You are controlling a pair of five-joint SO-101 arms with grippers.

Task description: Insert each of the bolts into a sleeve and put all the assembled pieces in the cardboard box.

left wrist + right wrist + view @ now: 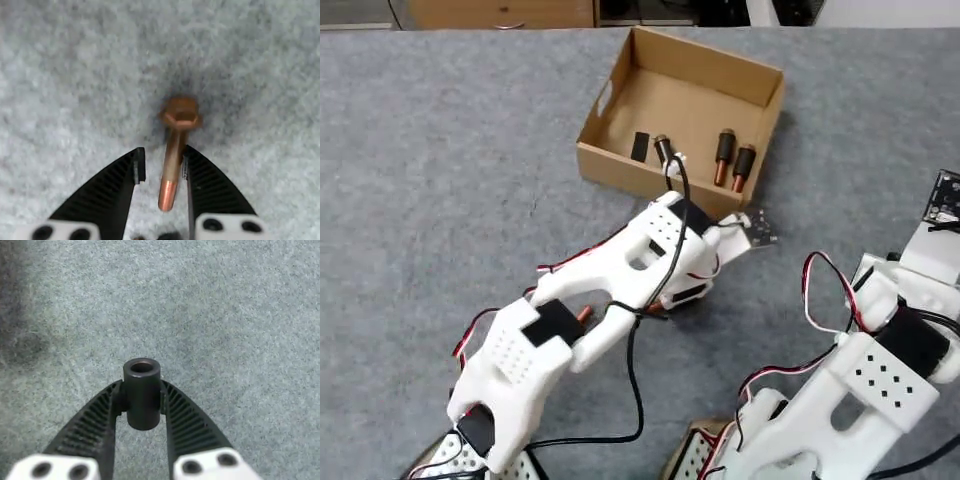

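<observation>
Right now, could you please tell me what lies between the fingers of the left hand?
A copper bolt lies on the grey mat between the left hand's open fingers, as the left wrist view shows.

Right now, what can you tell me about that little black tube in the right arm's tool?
The sleeve is a short, matte black cylinder, metal by its look, with a round bore open at the end facing the wrist camera. The right tool clamps it from both sides, around its middle, so both ends stick out free.
</observation>
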